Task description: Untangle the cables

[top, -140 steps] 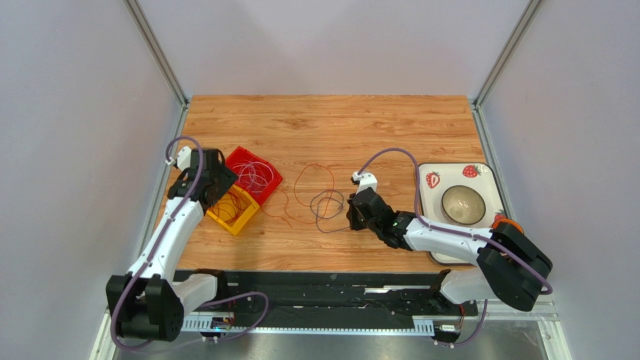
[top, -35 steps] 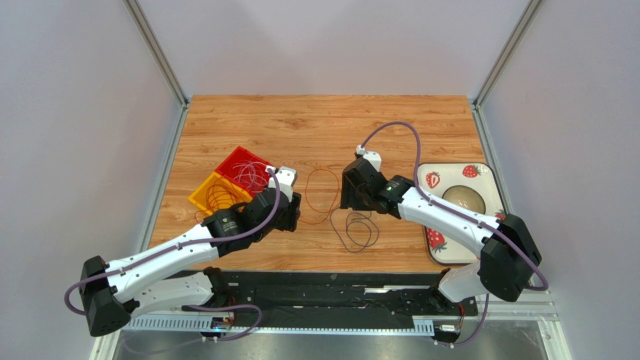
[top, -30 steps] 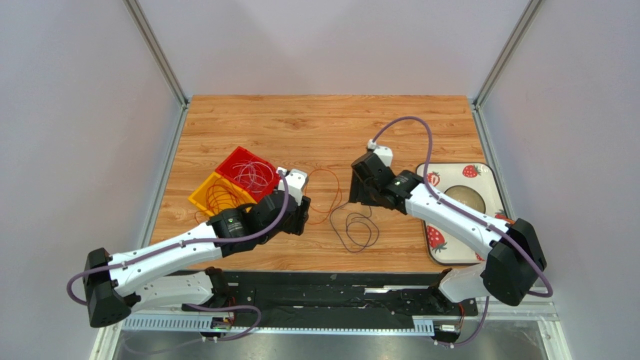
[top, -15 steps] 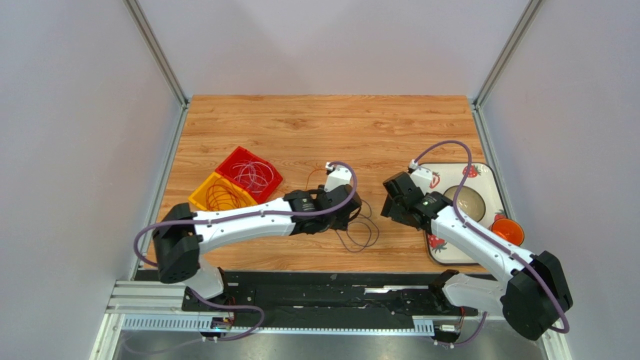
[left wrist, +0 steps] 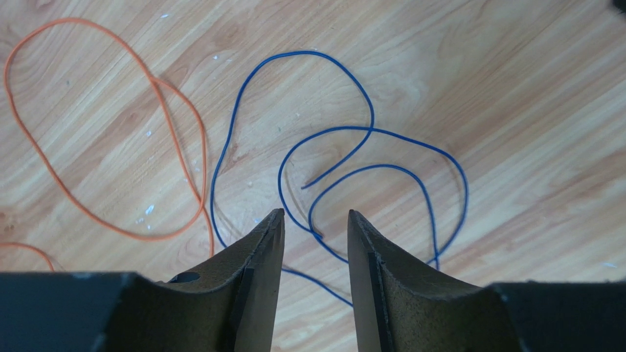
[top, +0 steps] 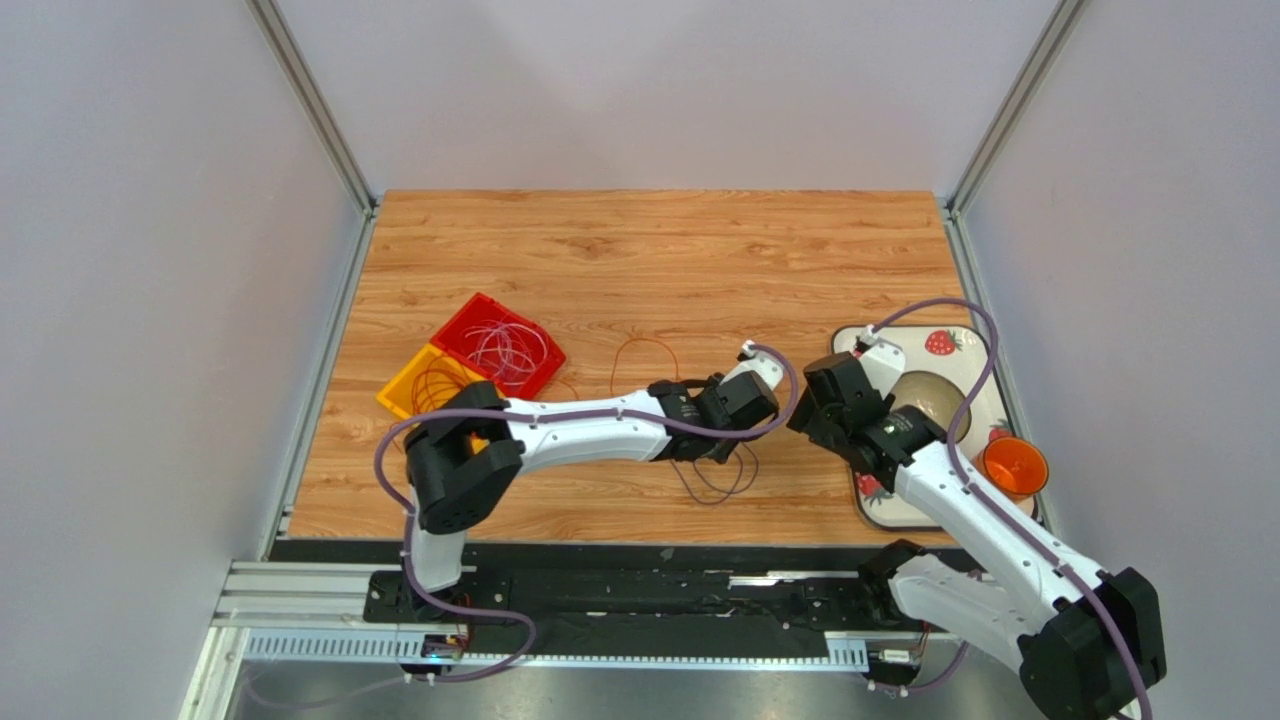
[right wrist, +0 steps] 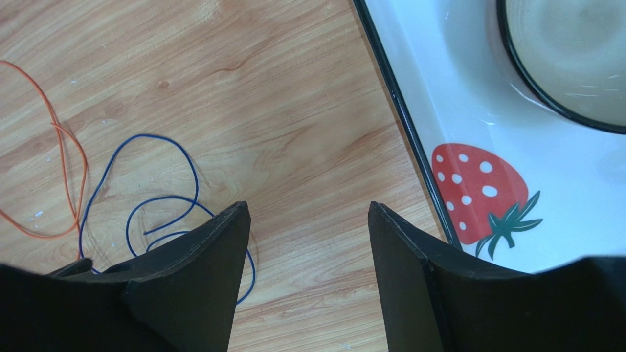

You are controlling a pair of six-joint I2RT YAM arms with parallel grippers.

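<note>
My left gripper (left wrist: 314,220) hangs over the blue cable (left wrist: 371,132) with its jaws parted and nothing between them. The cable's loose loops lie flat on the wooden table (left wrist: 514,88) toward 12 o'clock, with the orange cable (left wrist: 203,176) just beside them at 10 o'clock. My right gripper (right wrist: 308,209) is spread wide and empty above the wood, the strawberry tray (right wrist: 470,110) at its 2 o'clock.

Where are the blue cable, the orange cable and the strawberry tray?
blue cable (left wrist: 305,53), left wrist view, top of its upper loop.
orange cable (left wrist: 70,20), left wrist view, top of its loop.
strawberry tray (right wrist: 455,88), right wrist view, bare white surface.
</note>
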